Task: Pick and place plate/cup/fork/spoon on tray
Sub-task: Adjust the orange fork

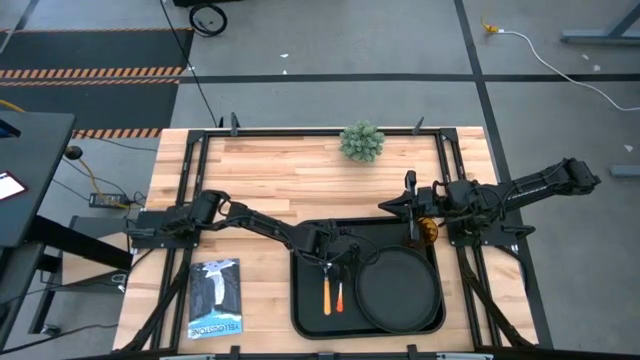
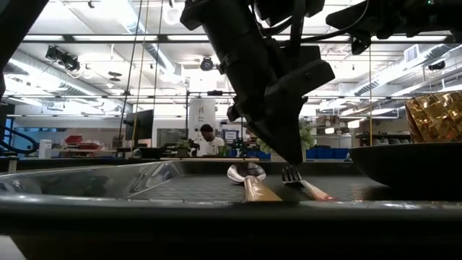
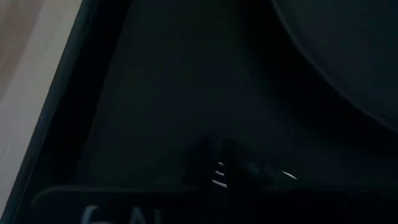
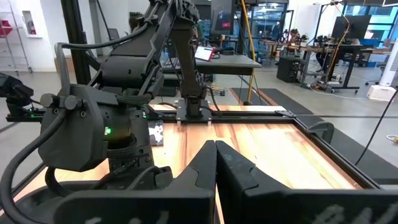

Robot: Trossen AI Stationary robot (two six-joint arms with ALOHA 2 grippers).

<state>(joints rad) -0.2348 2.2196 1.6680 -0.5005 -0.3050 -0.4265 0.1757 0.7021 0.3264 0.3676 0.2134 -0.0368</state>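
Observation:
The black tray (image 1: 310,318) lies at the table's near middle. The round dark plate (image 1: 398,285) lies in its right half, and the amber cup (image 1: 428,231) stands at its far right corner. The spoon (image 1: 326,292) and the fork (image 1: 340,295) lie side by side in its left half, orange handles toward the near edge. My left gripper (image 1: 335,258) is low over the fork's tines (image 2: 291,174); whether it touches them I cannot tell. My right gripper (image 1: 390,207) is shut and empty above the bare wood, just beyond the tray's far rim.
A small green plant (image 1: 361,141) stands at the far edge. A booklet (image 1: 215,297) lies on the wood left of the tray. Black frame rails (image 1: 190,160) run along the table's sides. A person (image 2: 209,141) is in the room far behind.

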